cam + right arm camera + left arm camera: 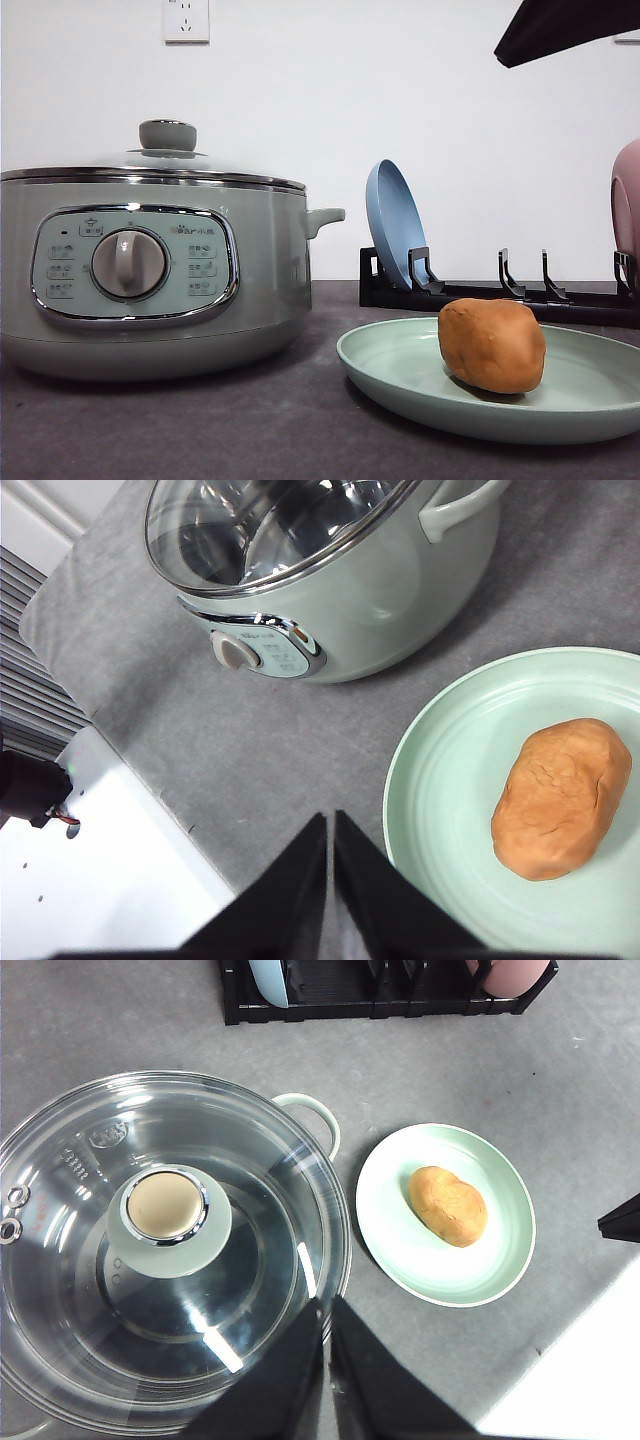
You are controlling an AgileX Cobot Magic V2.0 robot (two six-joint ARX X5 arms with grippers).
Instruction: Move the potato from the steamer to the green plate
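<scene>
The potato lies on the green plate, a little off its middle, with bare plate all around it. The plate rests flat on the grey worktop, just beside the steamer but not touching it. The steamer stands upright with its glass lid seated on the chrome rim and the green knob on top; its round dial faces the front camera, and one side handle points toward the plate.

Behind the plate a black dish rack holds a blue plate standing on edge, and a pink plate stands at the rack's far end.

The left claw hangs above the steamer's lid edge, its two dark fingers pressed together with nothing between them. The right claw hangs over the worktop to the right of the green plate, its fingers likewise closed and empty. Neither claw touches the potato.
</scene>
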